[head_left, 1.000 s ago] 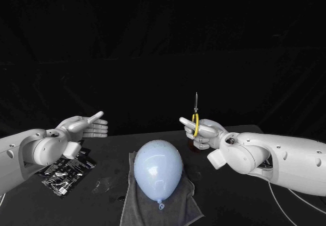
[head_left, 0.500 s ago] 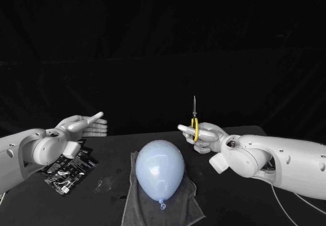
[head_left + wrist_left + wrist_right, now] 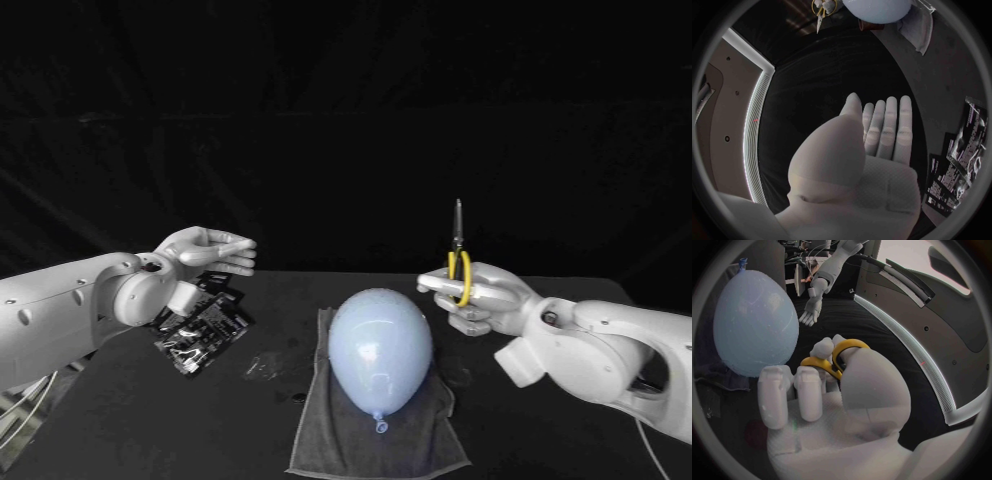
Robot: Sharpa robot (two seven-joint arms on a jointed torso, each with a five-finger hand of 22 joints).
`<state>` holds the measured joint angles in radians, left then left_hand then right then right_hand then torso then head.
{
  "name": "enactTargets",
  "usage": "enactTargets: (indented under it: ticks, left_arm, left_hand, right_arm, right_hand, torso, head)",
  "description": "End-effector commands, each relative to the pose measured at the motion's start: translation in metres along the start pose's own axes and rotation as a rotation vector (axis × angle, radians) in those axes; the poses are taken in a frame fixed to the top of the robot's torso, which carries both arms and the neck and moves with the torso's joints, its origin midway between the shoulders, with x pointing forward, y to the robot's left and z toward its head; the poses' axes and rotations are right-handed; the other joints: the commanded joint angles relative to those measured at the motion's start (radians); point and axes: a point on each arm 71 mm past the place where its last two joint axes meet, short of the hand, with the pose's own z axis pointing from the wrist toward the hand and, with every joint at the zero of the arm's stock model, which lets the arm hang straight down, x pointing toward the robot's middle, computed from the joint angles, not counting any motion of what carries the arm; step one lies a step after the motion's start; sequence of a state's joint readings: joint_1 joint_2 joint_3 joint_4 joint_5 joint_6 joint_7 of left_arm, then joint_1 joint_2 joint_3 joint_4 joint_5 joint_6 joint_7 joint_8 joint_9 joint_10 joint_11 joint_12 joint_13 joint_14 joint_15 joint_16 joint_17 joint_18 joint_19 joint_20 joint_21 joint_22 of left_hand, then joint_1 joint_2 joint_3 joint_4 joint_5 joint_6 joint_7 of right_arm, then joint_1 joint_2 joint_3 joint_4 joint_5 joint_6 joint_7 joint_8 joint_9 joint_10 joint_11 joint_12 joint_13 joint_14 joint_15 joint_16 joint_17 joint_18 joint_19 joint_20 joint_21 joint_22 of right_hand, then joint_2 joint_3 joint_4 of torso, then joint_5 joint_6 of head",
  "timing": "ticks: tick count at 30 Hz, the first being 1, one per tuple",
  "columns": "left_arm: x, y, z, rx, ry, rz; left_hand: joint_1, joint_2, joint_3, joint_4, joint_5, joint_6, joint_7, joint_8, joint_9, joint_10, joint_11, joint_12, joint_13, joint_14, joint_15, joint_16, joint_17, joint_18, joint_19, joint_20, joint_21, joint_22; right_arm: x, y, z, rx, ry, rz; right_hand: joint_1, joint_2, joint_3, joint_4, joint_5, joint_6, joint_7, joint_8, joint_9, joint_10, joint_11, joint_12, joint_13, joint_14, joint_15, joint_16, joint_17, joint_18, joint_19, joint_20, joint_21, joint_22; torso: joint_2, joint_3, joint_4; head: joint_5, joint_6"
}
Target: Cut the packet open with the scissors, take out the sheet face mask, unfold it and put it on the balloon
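A pale blue balloon (image 3: 379, 345) lies on a grey towel (image 3: 325, 440) in the middle of the table. The black face mask packet (image 3: 209, 325) lies flat to the balloon's left, below my left arm. My left hand (image 3: 209, 250) hovers above the packet and holds nothing; the left wrist view shows its fingers (image 3: 886, 125) straight and side by side. My right hand (image 3: 483, 295) is raised to the right of the balloon and grips the yellow-handled scissors (image 3: 459, 260), blades closed and pointing straight up. The right wrist view shows the yellow handles (image 3: 839, 352) between thumb and fingers, with the balloon (image 3: 754, 325) beyond.
A small clear scrap (image 3: 260, 368) lies on the black table between the packet and the towel. The table's far edge runs behind both hands, with dark cloth beyond it.
The camera has shifted, so everything sits further right in the picture. My left hand's thumb no longer sticks out and up. The right hand still holds the scissors upright.
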<state>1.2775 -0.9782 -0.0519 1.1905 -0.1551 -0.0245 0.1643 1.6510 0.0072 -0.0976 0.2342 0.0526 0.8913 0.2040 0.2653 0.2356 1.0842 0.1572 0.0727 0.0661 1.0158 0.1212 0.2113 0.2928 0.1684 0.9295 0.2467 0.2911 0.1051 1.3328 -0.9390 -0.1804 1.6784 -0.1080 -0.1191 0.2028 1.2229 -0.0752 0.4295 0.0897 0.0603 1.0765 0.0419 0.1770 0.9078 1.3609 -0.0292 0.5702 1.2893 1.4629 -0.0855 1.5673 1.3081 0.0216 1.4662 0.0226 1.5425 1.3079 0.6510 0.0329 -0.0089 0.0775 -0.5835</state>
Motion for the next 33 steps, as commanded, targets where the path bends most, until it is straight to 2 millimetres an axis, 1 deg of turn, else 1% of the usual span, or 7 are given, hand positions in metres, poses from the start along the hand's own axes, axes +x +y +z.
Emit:
enactTargets:
  ticks: [1,12,16,20,23,27,33]
  left_arm:
    - [-0.002,0.003,-0.006,0.051,0.016,0.091]
    - [-0.021,0.027,-0.031,0.056,-0.056,0.227]
    - [-0.034,0.035,-0.041,0.021,-0.086,0.305]
    - [-0.049,0.042,-0.048,-0.022,-0.145,0.405]
    - [-0.061,0.046,-0.053,-0.061,-0.218,0.456]
    - [-0.073,0.052,-0.059,-0.105,-0.294,0.523]
    - [-0.078,0.058,-0.065,-0.136,-0.346,0.649]
  left_hand:
    - [0.017,-0.002,-0.005,0.007,-0.003,0.004,-0.003,-0.007,-0.004,0.028,-0.006,0.005,0.001,0.012,-0.005,0.008,0.007,0.015,0.007,-0.003,0.007,0.003]
    - [0.018,-0.027,-0.043,0.053,-0.003,0.012,-0.004,-0.016,-0.013,0.068,-0.011,0.001,0.001,0.015,-0.010,0.035,0.033,-0.002,-0.074,0.020,-0.026,-0.014]
    - [0.017,-0.028,-0.061,0.053,-0.003,0.012,-0.003,-0.020,-0.016,0.068,-0.010,-0.004,0.001,0.005,-0.009,0.040,0.041,0.016,-0.043,0.018,-0.002,-0.004]
    - [-0.001,-0.040,-0.090,0.054,-0.003,0.011,-0.002,-0.022,-0.017,0.061,-0.007,-0.008,0.000,-0.012,-0.004,0.034,0.043,0.015,-0.025,0.011,0.016,0.004]
    - [-0.020,-0.054,-0.114,0.054,-0.004,-0.020,0.018,-0.038,-0.025,0.008,0.012,-0.010,-0.003,-0.041,0.011,0.023,0.043,0.011,-0.046,0.016,0.010,0.000]
    - [-0.027,-0.075,-0.112,0.056,-0.003,-0.042,0.027,-0.047,-0.028,-0.038,0.023,-0.006,-0.002,-0.065,0.021,0.025,0.045,0.010,-0.067,0.023,0.004,-0.003]
    - [-0.066,-0.154,-0.054,0.060,-0.003,-0.060,0.025,-0.044,-0.027,-0.070,0.029,0.004,0.000,-0.131,0.034,0.026,0.044,-0.009,-0.150,0.042,-0.032,-0.021]
  right_arm:
    - [0.003,0.003,-0.003,-0.035,0.059,0.015]
    - [-0.001,0.003,-0.007,-0.039,0.044,0.000]
    - [-0.003,0.003,-0.007,-0.038,0.034,-0.004]
    - [-0.006,0.003,-0.007,-0.037,0.020,-0.008]
    - [-0.007,0.003,-0.007,-0.038,0.013,-0.008]
    - [-0.008,0.003,-0.008,-0.040,0.006,-0.009]
    - [-0.010,0.003,-0.008,-0.042,-0.008,-0.012]
  right_hand:
    - [0.003,-0.008,0.011,-0.006,0.004,-0.001,0.011,-0.005,-0.005,0.210,0.010,1.001,0.281,0.108,0.007,0.003,0.263,-0.016,0.093,0.009,0.006,0.254]
    - [-0.035,-0.027,0.025,-0.011,-0.010,-0.004,0.024,-0.040,-0.033,0.210,0.020,1.001,0.281,0.108,0.015,0.003,0.263,-0.016,0.092,0.015,0.006,0.254]
    - [-0.037,-0.025,0.030,-0.013,-0.009,-0.003,0.026,-0.045,-0.038,0.210,0.022,1.001,0.281,0.108,0.017,0.003,0.263,-0.016,0.093,0.016,0.006,0.254]
    - [-0.034,-0.022,0.038,-0.019,-0.006,0.000,0.025,-0.048,-0.042,0.210,0.022,1.001,0.281,0.108,0.017,0.003,0.263,-0.016,0.092,0.018,0.005,0.254]
    - [-0.036,-0.023,0.039,-0.020,-0.007,0.000,0.026,-0.050,-0.043,0.210,0.023,1.001,0.281,0.108,0.017,0.003,0.263,-0.015,0.092,0.018,0.005,0.253]
    - [-0.039,-0.025,0.038,-0.020,-0.008,0.001,0.027,-0.052,-0.045,0.210,0.024,1.001,0.281,0.108,0.018,0.003,0.263,-0.015,0.091,0.018,0.002,0.252]
    - [-0.042,-0.027,0.038,-0.021,-0.009,0.001,0.028,-0.053,-0.047,0.210,0.024,1.001,0.281,0.108,0.018,0.003,0.263,-0.014,0.089,0.019,-0.001,0.251]
  torso:
    - [-0.002,-0.0009,0.0008]
    - [-0.005,-0.0015,0.0019]
    - [-0.007,-0.0015,0.0033]
    - [-0.009,0.0001,0.0065]
    - [-0.009,0.0002,0.0062]
    - [-0.010,0.0011,0.0070]
    - [-0.009,0.0000,0.0088]
  head:
    - [0.060,-0.015]
    - [0.198,-0.067]
    - [0.285,-0.097]
    - [0.339,-0.119]
    - [0.371,-0.131]
    - [0.395,-0.140]
    - [0.419,-0.145]
